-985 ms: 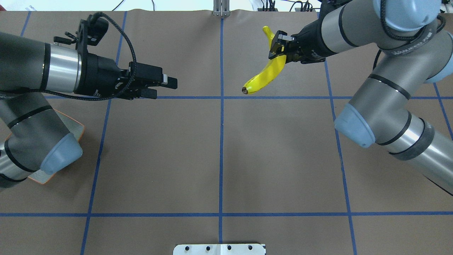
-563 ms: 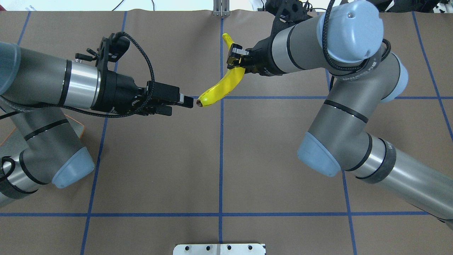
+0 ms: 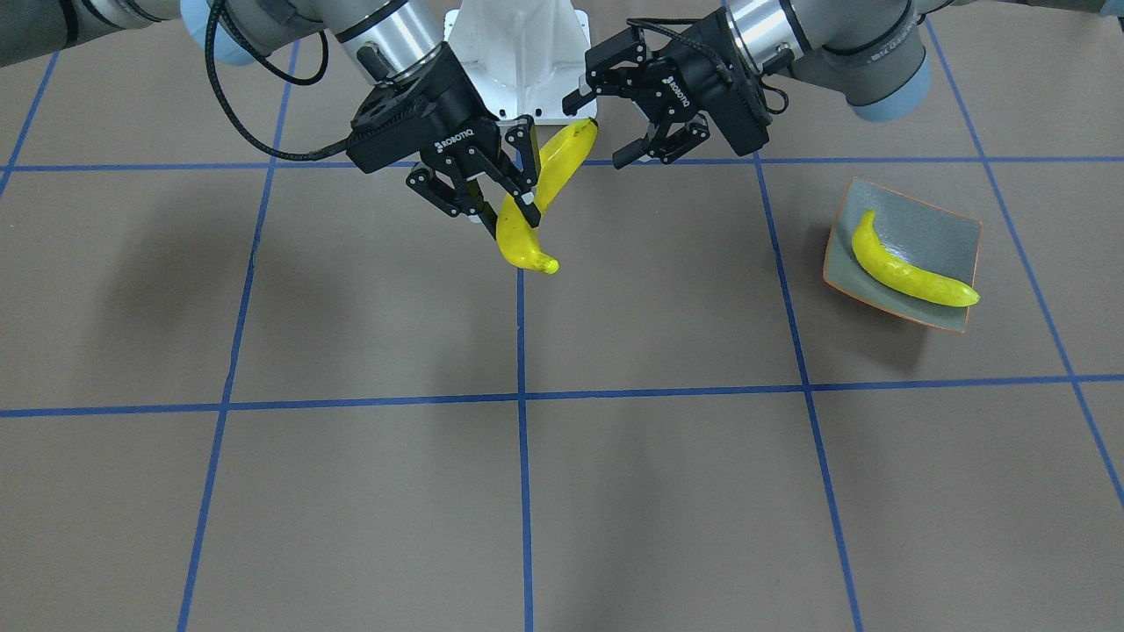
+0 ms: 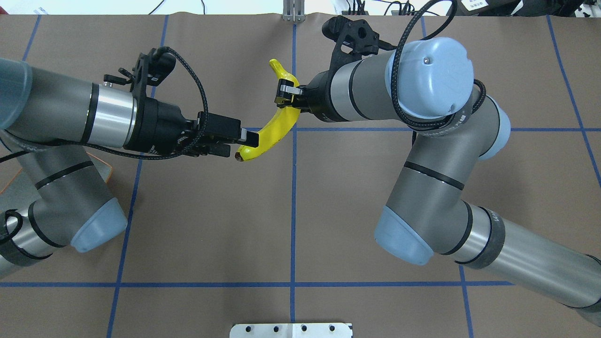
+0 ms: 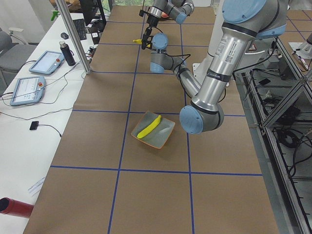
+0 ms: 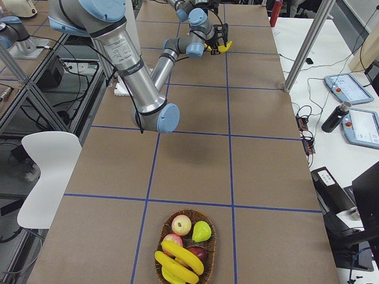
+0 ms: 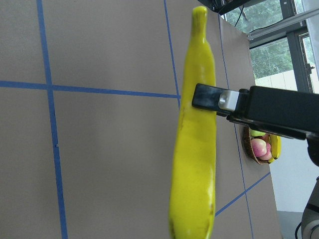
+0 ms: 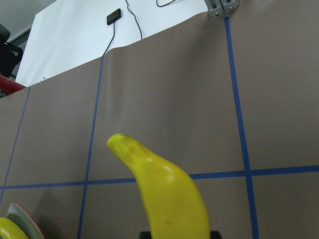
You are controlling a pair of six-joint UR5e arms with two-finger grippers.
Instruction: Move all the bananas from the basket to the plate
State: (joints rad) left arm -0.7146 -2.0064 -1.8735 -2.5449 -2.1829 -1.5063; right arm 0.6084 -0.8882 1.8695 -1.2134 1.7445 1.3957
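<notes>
The right hand point(image 4: 284, 94) grips a glossy curved banana point(image 4: 268, 133); the left hand point(image 3: 594, 132) gapes wide around its end.

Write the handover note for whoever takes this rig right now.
Right gripper: shut on a banana, held in mid-air between the arms.
Left gripper: open, jaws either side of that banana's other end, not closed on it.
Plate: on the robot's left side, one banana lying in it.
Basket: far on the robot's right, holding at least two bananas among other fruit.
Done: one banana delivered.
Left: finish this hand-over, set it on the plate, then move the basket's bananas.
</notes>
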